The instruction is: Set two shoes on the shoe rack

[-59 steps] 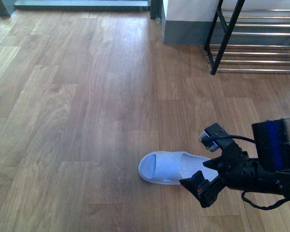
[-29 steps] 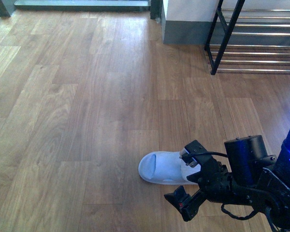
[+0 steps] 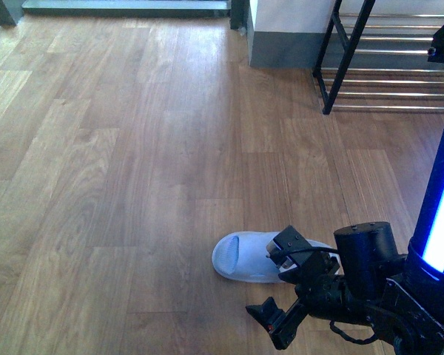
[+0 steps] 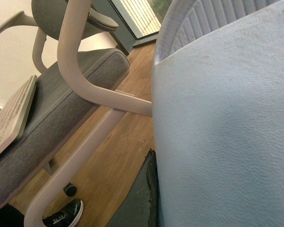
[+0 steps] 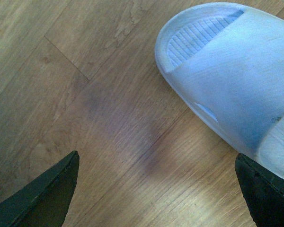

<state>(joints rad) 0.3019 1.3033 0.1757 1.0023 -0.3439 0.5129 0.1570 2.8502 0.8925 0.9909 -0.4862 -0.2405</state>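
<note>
Footwear to be placed is pale slide slippers, not sneakers. One slipper flat on the wood floor, toe opening pointing away from the right arm.

Shoe rack well apart from that slipper, far behind it and off to the right; nothing visible on its chrome bars.

Right gripper low over the slipper's heel end, jaws spread wide, gripping nothing. In the right wrist view, slipper hard up against one jaw, only bare floor before the other. So not centred.

Left gripper: only a dark finger edge showing, flush against a second pale slipper filling the left wrist view, a grey chair behind. Can't tell whether clamped.

Risks as judged:
- Closing off-centre probably shoves the slipper across the smooth floor instead of pinching it.
- Catching only the soft rim likely means droop or drop-out on the lift.
- Long carry from slipper to rack gives a weak grip time to fail.
- Thin bars could let the slipper tip through.
</note>
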